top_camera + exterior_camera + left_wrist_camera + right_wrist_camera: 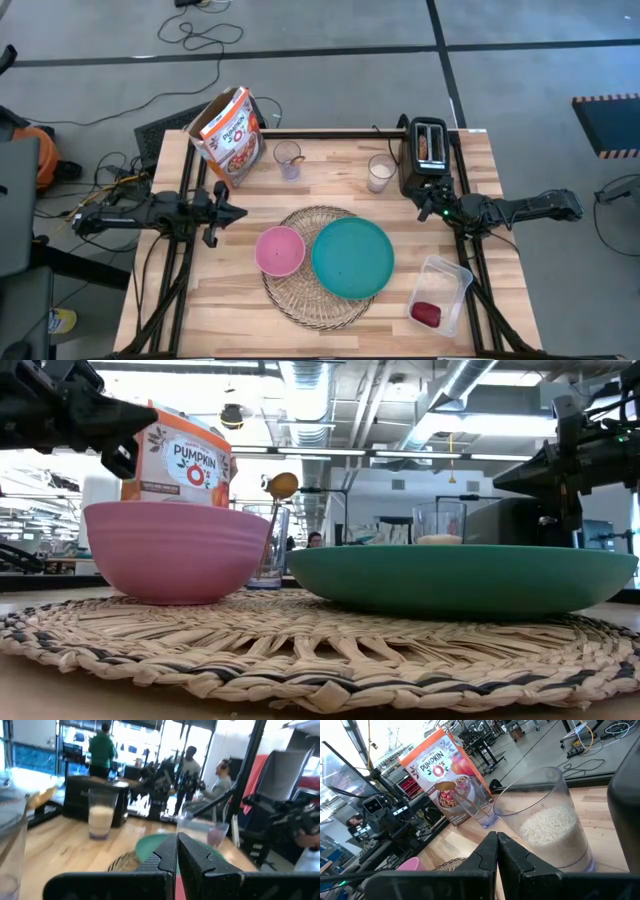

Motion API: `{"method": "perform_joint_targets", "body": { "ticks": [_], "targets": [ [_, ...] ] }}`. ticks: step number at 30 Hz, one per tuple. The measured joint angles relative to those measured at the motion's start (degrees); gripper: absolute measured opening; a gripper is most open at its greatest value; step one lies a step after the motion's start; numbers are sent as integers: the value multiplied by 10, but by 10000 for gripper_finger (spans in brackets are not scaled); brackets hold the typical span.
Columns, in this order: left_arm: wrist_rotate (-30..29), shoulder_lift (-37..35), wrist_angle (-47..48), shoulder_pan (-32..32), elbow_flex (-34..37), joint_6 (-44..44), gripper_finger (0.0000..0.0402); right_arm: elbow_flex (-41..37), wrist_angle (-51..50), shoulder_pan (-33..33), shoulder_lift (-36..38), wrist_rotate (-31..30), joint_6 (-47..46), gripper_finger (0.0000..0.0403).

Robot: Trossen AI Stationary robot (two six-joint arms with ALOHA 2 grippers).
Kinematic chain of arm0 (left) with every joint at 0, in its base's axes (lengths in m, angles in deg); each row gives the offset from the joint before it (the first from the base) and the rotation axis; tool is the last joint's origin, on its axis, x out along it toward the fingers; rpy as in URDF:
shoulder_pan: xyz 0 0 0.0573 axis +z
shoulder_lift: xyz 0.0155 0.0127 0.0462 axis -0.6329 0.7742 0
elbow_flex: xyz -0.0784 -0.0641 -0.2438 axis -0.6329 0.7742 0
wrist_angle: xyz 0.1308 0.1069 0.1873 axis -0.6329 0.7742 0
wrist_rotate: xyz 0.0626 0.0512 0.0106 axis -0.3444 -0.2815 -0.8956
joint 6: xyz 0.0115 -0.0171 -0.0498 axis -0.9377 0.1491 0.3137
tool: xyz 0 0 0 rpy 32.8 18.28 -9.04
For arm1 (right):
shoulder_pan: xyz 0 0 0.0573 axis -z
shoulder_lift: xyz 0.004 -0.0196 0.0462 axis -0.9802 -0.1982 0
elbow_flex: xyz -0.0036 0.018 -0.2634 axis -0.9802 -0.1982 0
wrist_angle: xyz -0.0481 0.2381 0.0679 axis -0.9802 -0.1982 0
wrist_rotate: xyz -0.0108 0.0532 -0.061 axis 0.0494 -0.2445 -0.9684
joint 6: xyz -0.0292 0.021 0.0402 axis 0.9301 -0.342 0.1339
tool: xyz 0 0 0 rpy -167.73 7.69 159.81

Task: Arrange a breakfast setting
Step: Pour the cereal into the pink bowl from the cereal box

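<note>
Your left gripper (235, 212) hangs over the table's left side, just left of the bowl (279, 250), fingers pressed together with nothing between them, as the left wrist view shows. Your right gripper (428, 207) sits by the front of the toaster (428, 150), jaws likewise closed on nothing in the right wrist view. Both arms look parked clear of the setting, so neither blocks a reach.

The mat (300, 305) lies mid-table as the base. The bowl and the plate (352, 257) both rest on it, side by side and close; from the low view I cannot tell whether the rims touch. Both appear empty, so I judge the base of the setting laid and the food and spoon not yet placed.

The spoon (281, 486) stands in a small glass (288, 160) behind the mat, bowl end up, handle leaning on the rim. That keeps it upright and easy to pinch. A second glass (380, 172), holding something pale and grainy, stands beside the toaster. The cereal box (229, 135) leans at the back left.

The fruit (426, 313) lies in the tub (441, 293) at the front right, nearest your right arm. Something brown shows in a toaster slot, possibly the bread (424, 146); I cannot confirm it.

Judgement: the right arm suits toaster and tub; the left suits the spoon. Watch the glass, which may tip if the spoon drags.
</note>
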Motion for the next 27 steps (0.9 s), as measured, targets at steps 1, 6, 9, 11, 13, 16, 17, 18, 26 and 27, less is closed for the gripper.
{"method": "perform_joint_targets", "body": {
  "ticks": [1, 6, 9, 11, 13, 16, 17, 18, 26, 27],
  "targets": [
    [2, 0, 0, 0, -2, -1, 0, 0, 1, 0, 0, 0, 0, 35],
    [-5, 12, 1, 0, -18, 2, 0, 0, 2, 0, 0, 0, 0, 35],
    [-2, 32, 7, 0, -34, 13, 0, 0, 3, 0, 0, 0, 1, 35],
    [3, 51, 8, 0, -47, 13, 0, 0, 3, 0, 0, 0, 2, 35],
    [4, 71, 9, 0, -64, 13, 0, 0, 3, 0, 0, 0, 2, 35],
    [3, 109, 15, 0, -101, 13, 0, 0, 3, 0, 0, 0, 2, 35],
    [1, 122, 23, 0, -116, 11, 0, 0, 3, 0, 0, 0, 2, 35],
    [-2, 137, 30, 0, -132, 9, 0, 0, 3, 0, 0, 0, 2, 35],
    [-105, 245, 149, 0, -297, 10, 0, 0, 1, 0, 0, -1, 2, 35],
    [-121, 257, 161, 0, -320, 6, 0, 0, 0, 0, 0, -1, 2, 35]
  ]
}}
